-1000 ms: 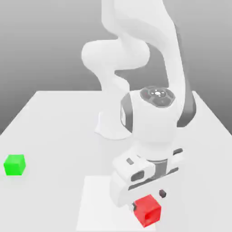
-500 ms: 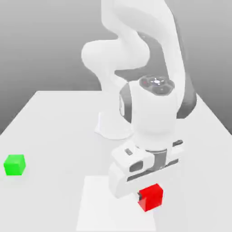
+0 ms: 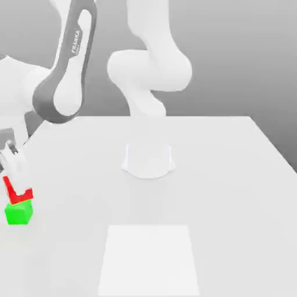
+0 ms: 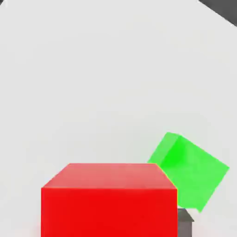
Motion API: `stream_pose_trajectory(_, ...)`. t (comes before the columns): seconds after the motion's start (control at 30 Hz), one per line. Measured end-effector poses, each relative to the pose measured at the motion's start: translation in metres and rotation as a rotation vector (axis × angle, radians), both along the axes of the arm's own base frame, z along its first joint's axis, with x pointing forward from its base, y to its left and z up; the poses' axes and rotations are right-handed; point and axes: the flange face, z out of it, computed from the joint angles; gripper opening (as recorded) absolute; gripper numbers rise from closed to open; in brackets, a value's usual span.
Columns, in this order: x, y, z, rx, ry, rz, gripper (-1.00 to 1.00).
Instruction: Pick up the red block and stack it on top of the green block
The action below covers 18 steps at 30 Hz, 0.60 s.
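The pale bench [image 3: 220, 203] is the largest thing in the exterior view, spreading from the middle of the frame down to its lower edge, with a plain grey backdrop [image 3: 232, 58] across the upper part. In the hand view its light surface lies behind the two blocks.

Next in size is the white arm [image 3: 149, 69]. Its base stands near the centre of the exterior view, and its upper links rise out of the top of the frame. More of the arm comes into the upper left, where a dark-edged link carries the FRANKA lettering.

A brighter white square [image 3: 148, 261] lies flat on the bench at the lower centre of the frame, well apart from both blocks.

The hand [image 3: 20, 188] is at the left edge of the exterior view, a little below mid-height and partly cut off by the frame. It is clenched on the red block [image 3: 22, 199], which sits at its tips directly above the green block in that view. White parts of the hand cover some of the red faces. In the hand view the red block is close to the camera, with a dark grey fingertip [image 4: 185, 227] beside it.

The green block [image 3: 18, 214] rests on the bench at the lower left of the exterior view. In the hand view it is turned at an angle to the red block, which hides a part of it. Whether the two blocks touch, I cannot tell.
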Motion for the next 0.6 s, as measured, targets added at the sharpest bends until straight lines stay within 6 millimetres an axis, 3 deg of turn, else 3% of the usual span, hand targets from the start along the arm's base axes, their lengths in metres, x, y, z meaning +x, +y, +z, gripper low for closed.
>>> stream_pose_trajectory(0.13,-0.002,-0.001,-0.038,0.001,0.0,-0.027,-1.0)
stream_pose_trajectory(0.17,-0.003,0.0,-0.045,0.002,0.001,-0.029,1.0)
stream_pose_trajectory(0.4,-0.003,-0.001,-0.044,0.002,0.001,-0.03,1.0)
stream_pose_trajectory(0.6,-0.004,-0.001,0.009,0.003,0.0,-0.032,1.0)
